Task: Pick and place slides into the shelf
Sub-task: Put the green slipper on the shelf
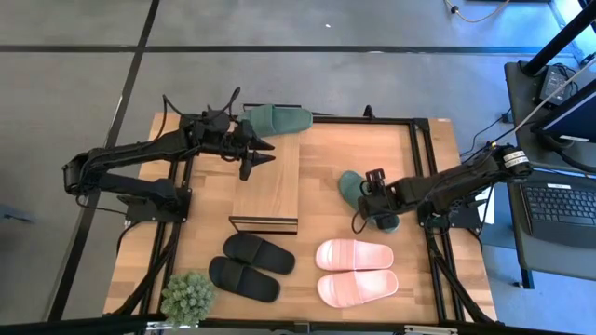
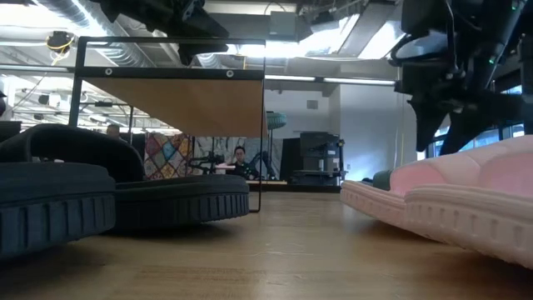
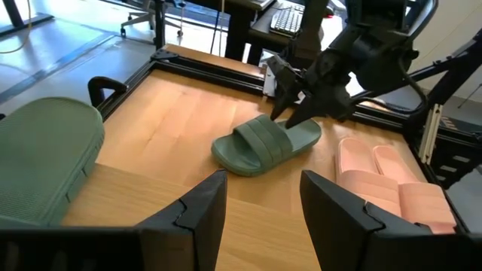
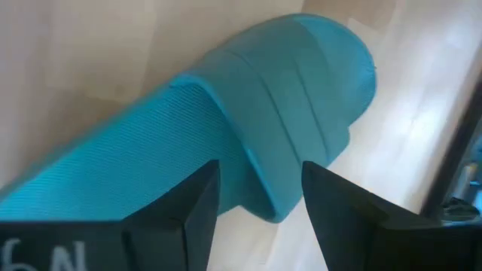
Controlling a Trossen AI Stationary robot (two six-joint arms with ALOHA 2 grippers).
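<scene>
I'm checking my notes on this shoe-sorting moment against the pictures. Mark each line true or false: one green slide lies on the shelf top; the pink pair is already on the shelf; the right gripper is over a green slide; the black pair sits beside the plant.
1. One green slide lies on the shelf top: true.
2. The pink pair is already on the shelf: false, it lies on the table.
3. The right gripper is over the other green slide: true, jaws open above it.
4. The left gripper holds a slide: false, its jaws are open and empty.
5. The black pair sits beside the plant: true.
</scene>
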